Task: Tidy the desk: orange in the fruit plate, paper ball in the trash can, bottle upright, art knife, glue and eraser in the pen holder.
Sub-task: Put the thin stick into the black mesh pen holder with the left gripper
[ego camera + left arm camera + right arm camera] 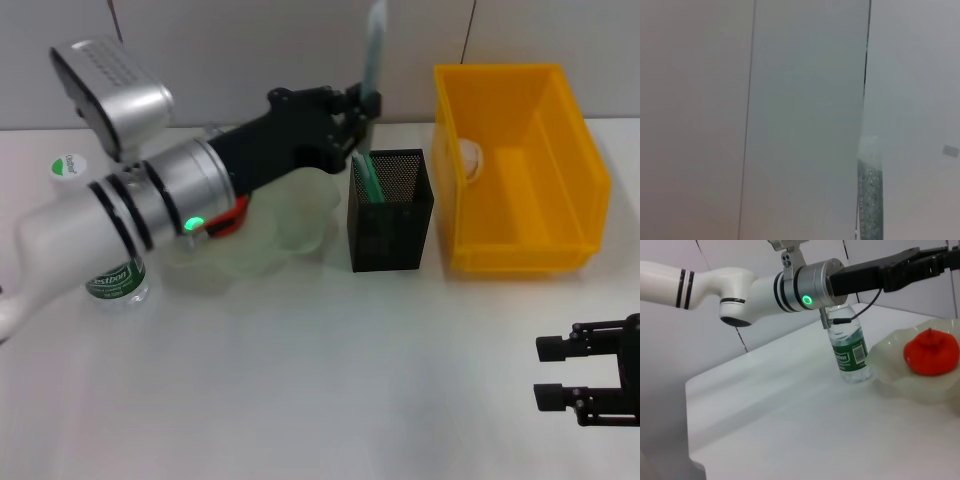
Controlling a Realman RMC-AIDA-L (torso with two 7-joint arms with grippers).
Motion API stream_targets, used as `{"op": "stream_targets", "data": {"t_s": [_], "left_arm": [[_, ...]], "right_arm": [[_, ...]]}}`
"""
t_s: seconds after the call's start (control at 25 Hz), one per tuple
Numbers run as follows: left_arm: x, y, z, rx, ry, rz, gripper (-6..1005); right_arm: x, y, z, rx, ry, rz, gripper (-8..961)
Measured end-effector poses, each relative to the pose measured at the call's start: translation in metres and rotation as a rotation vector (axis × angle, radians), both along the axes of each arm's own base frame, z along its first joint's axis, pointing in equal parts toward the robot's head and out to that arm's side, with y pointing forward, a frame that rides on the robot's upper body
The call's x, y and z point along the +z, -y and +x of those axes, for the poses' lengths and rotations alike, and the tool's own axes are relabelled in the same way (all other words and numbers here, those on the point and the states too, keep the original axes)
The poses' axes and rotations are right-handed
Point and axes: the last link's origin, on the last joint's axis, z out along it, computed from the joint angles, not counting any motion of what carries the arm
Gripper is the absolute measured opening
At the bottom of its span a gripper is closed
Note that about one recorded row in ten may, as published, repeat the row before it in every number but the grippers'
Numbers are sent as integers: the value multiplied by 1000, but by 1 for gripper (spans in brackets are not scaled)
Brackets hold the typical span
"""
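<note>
While your left gripper (368, 108) hangs above the black mesh pen holder (391, 211), its jaws clamp the slim silver-grey glue (375, 45) upright; mint-green art knife (366, 176) stands inside; right gripper (550, 372) hangs above the table, jaws apart.

On the worktop (300, 400) there are one bottle (118, 280), one orange (931, 352), one fruit plate (290, 230), one pen holder (392, 215), one trash can (520, 165) with one paper ball (470, 157), and two robot hands (360, 100) (560, 372).
</note>
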Motion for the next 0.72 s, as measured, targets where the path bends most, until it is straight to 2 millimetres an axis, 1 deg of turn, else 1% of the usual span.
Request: {"op": "stream_targets", "data": {"t_s": [0.08,0.16,0.44,0.56,0.72], "left_arm": [[-6,2,3,-12,-13,7,144],[-17,6,6,-13,-33,1,143],[-40,8,18,2,-103,3,142],[-44,6,18,42,-121,6,142],[-44,2,16,82,-111,15,141]], "right_arm": [[0,0,1,1,9,0,593],[-1,0,2,0,20,-7,593],[-6,-7,-2,9,43,-19,593],[-8,-10,-5,18,39,-26,593],[-11,-13,-8,30,39,-37,593]]}}
